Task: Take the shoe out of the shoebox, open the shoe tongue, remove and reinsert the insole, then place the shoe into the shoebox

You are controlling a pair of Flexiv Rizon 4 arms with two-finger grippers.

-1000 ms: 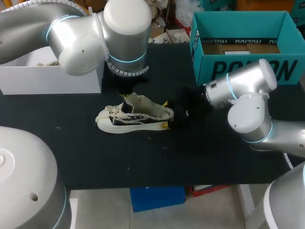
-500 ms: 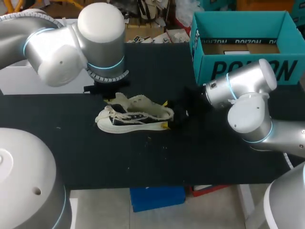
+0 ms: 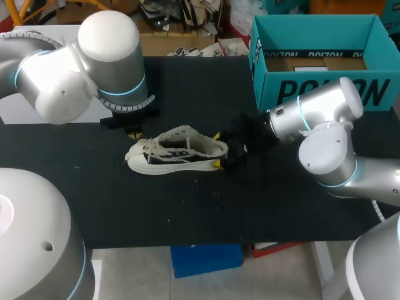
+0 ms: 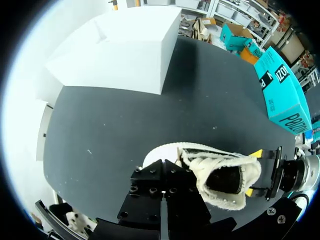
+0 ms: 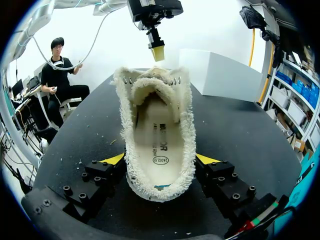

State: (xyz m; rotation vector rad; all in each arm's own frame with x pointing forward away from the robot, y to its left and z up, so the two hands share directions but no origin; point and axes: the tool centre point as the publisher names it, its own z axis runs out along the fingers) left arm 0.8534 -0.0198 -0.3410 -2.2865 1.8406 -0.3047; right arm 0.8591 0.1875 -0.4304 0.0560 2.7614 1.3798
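Over the last second my left arm has swung away from the shoe (image 3: 178, 152). It was right over the laces and has slid off toward 8 o'clock, so the left gripper (image 5: 158, 51) now hangs just past the toe end, clear of the shoe and holding nothing. It is closed. The shoe itself has not budged: it stands upright at the middle of the table, toe toward 9 o'clock and heel toward 3. My right arm has stayed put as well, with the right gripper (image 5: 160, 160) closed on the heel, a yellow tip pressed against each side. In the right wrist view the tongue (image 5: 152, 86) sits pushed up toward the toe and the mouth gapes wide, with the insole (image 5: 157, 137) plain to see and lying flat inside. I take that to mean the tongue step is done and the left arm has moved off to set up for the next one. The insole is not yet out, so most of the job remains, including the return to the shoebox (image 3: 325, 90) off at 1 o'clock.
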